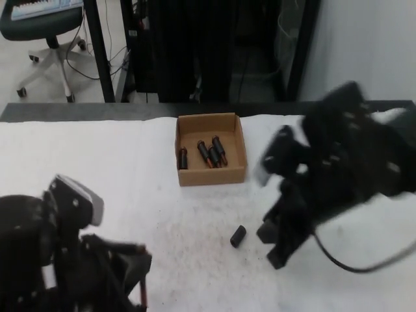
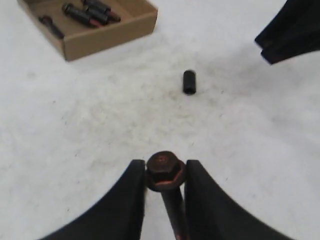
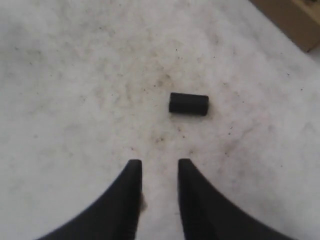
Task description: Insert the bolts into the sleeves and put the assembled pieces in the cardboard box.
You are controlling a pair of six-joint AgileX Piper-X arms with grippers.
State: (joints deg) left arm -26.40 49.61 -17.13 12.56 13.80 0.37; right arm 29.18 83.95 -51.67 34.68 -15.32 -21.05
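Left hand clamps a bolt; right hand hangs parted and empty near the lone sleeve on your bench. Several assembled pieces lie in the cardboard box; one pairing looks left.

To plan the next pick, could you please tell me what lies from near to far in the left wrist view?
Bolt → sleeve → box.
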